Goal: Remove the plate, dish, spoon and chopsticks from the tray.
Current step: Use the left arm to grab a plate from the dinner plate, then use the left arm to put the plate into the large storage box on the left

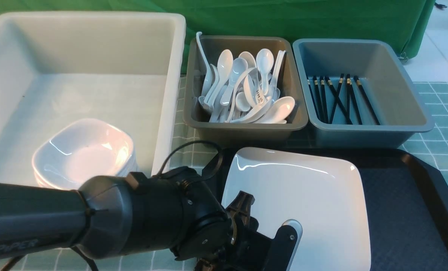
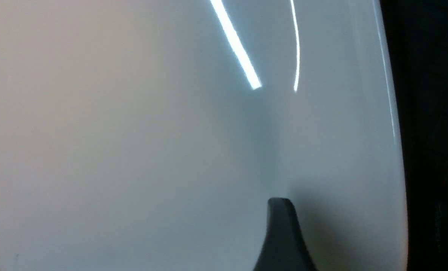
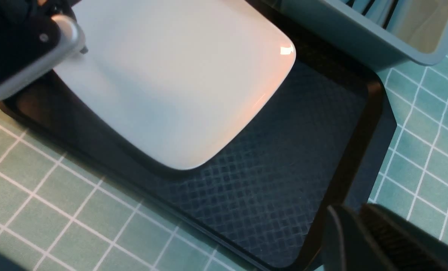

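The large square white plate lies on the left part of the black tray, and nothing else is on the tray. My left gripper is open at the plate's near-left edge. One finger is over the plate's face; the other is lost in the dark past the rim. In the right wrist view, my right gripper is shut and empty above the tray's corner. Small deep white dishes sit stacked in the white tub. White spoons and black chopsticks lie in the two grey tubs.
A big white tub stands at the far left. A brown-grey tub and a blue-grey tub stand behind the tray. A green checked cloth covers the table. My left arm crosses the near left.
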`<state>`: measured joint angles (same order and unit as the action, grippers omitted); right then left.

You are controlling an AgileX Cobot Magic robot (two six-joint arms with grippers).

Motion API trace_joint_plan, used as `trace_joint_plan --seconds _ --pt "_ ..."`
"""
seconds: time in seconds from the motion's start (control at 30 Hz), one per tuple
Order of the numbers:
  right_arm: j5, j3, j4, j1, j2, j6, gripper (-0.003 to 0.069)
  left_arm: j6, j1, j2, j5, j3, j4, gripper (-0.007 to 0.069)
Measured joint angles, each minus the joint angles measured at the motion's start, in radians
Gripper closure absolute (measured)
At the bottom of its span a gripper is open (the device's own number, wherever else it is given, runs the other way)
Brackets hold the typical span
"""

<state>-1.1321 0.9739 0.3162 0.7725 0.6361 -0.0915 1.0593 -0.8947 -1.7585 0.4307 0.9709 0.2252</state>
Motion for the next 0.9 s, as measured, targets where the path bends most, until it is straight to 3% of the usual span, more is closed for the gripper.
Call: trace_joint_plan --seconds 0.2,0.43,0.67,0.9 --pt "0.0 0.0 0.0 0.0 0.0 0.001 0.0569 -0.009 -0.001 -0.009 -0.006 0.0 0.031 0.0266" --pt "0.0 0.0 -0.001 0.0 0.0 0.002 0.0569 -0.154 -0.001 -0.01 -0.011 0.0 0.148 0.0471" --pt "0.0 0.0 -0.001 -0.001 0.0 0.002 0.0569 -0.234 -0.029 0.008 -0.009 0.001 0.171 0.0485" --pt "0.0 0.0 -0.001 -0.001 0.0 0.002 0.0569 -0.389 -0.178 0.154 0.045 0.001 0.146 0.0584"
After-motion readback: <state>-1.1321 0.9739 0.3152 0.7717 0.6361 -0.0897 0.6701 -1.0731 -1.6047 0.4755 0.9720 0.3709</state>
